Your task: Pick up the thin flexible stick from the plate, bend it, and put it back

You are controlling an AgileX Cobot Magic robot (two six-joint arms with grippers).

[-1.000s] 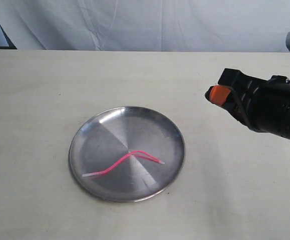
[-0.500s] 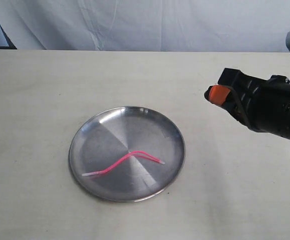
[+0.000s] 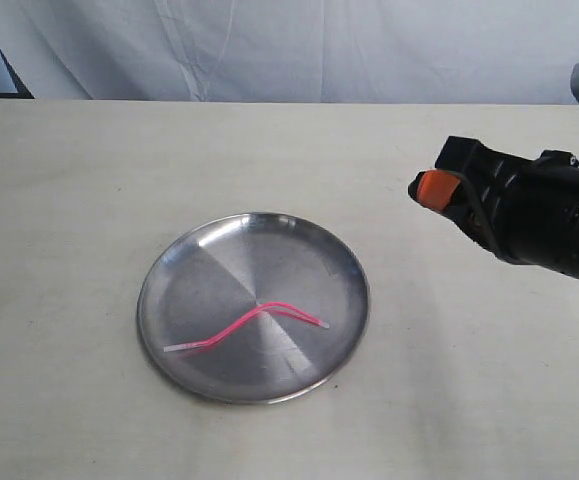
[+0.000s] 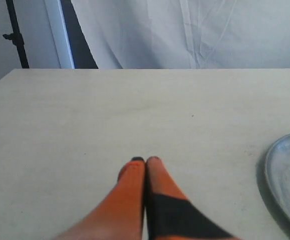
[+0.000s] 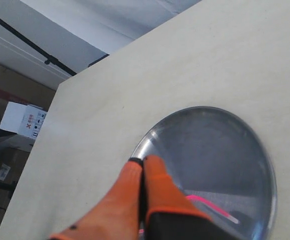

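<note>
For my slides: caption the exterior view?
Kinked thin pink plastic stick lies on round steel plate; shut right gripper hovers apart.

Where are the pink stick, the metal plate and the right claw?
pink stick (image 3: 237, 325), exterior view, pink middle stretch.
metal plate (image 3: 239, 250), exterior view, bare far surface.
right claw (image 3: 427, 189), exterior view, orange tip.

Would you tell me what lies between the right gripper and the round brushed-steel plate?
Only bare beige tabletop separates right gripper and plate, in the exterior view.
</note>
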